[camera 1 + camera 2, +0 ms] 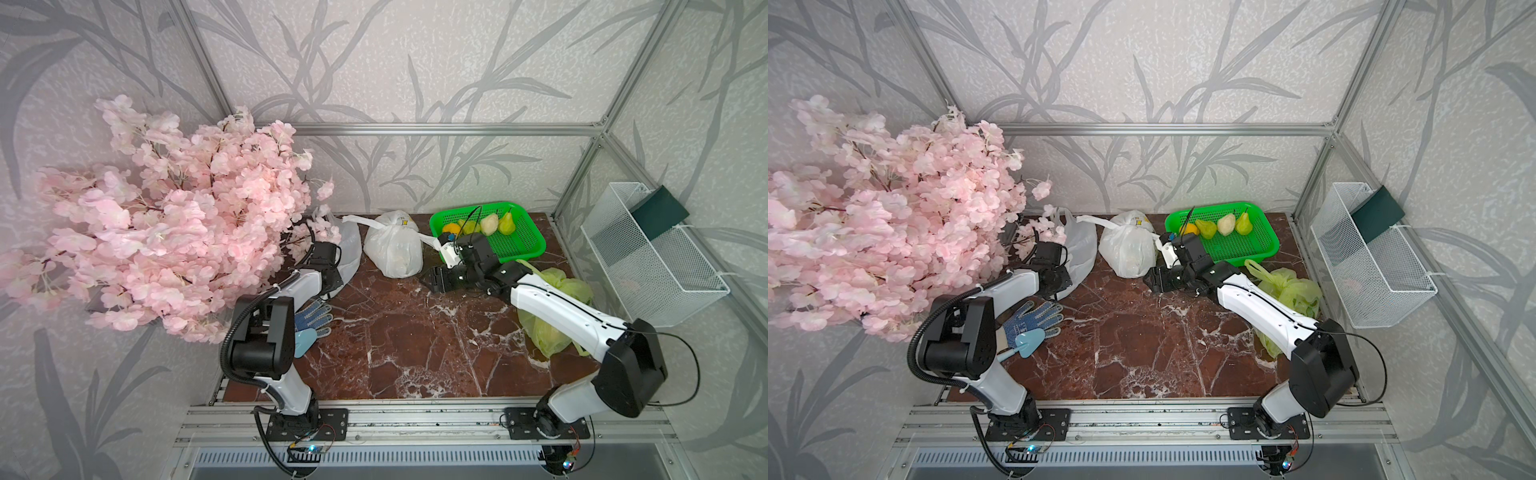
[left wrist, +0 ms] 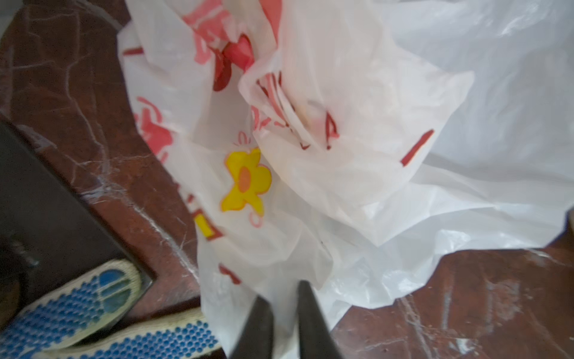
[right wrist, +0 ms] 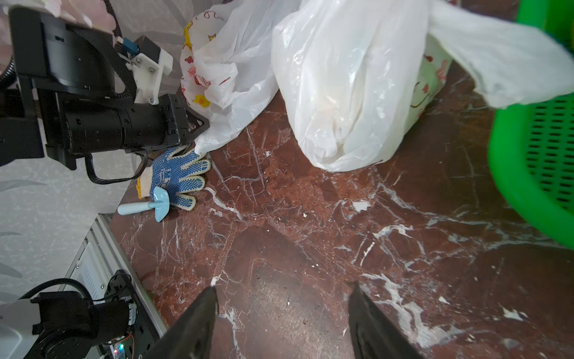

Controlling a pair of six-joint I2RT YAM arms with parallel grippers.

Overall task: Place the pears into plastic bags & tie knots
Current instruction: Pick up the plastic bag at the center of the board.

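Two bags [image 1: 395, 253] near the basket [image 1: 534, 249] look tied, its pears [image 1: 490, 223] wait, left gripper [image 2: 281, 292] pinches the third bag [image 2: 341, 124], right gripper [image 3: 283, 285] is wide.

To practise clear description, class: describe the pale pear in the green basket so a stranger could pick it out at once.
Find the red marble table and, at its back right corner, the green mesh basket. Fruits lie in a row along its far side. The pale pear sits between a yellow-green pear and a green pear, and it alone is cream-coloured.

Blue trowel [image 1: 1029, 340] lies on dotted glove [image 1: 1038, 313] beside pink blossoms [image 1: 892, 216].
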